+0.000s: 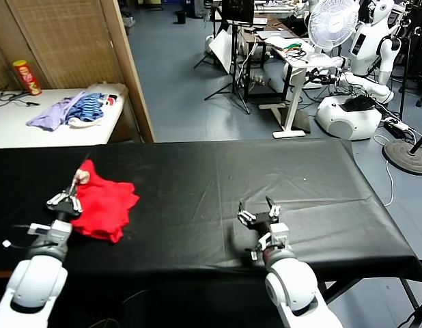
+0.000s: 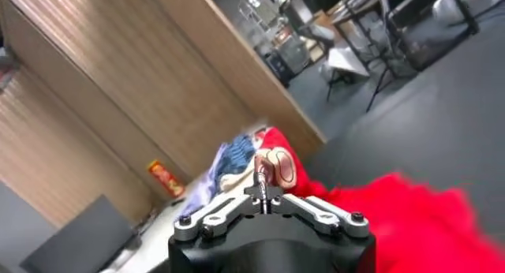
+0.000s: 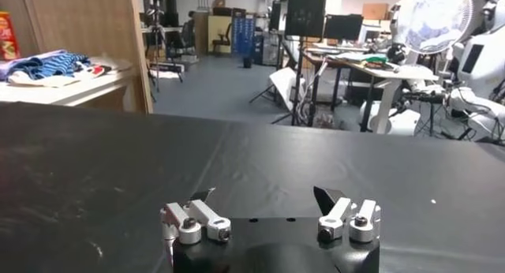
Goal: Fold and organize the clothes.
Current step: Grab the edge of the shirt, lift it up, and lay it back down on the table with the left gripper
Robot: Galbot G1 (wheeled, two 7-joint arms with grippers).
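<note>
With the shirt (image 1: 105,203) bunched at the table's (image 1: 197,191) nine o'clock, the left gripper (image 1: 72,194) pinches its corner to spread it; the right gripper (image 1: 259,211), gaping, should take another corner.

Long table (image 1: 197,178) covered with black, slightly wrinkled sheet. Crumpled red T-shirt (image 1: 105,201) held up over sheet near left end. Beyond, separate white table (image 1: 20,123) bearing heaped purple and blue-striped garments (image 1: 71,109) and red can (image 1: 25,76), upright.
</note>
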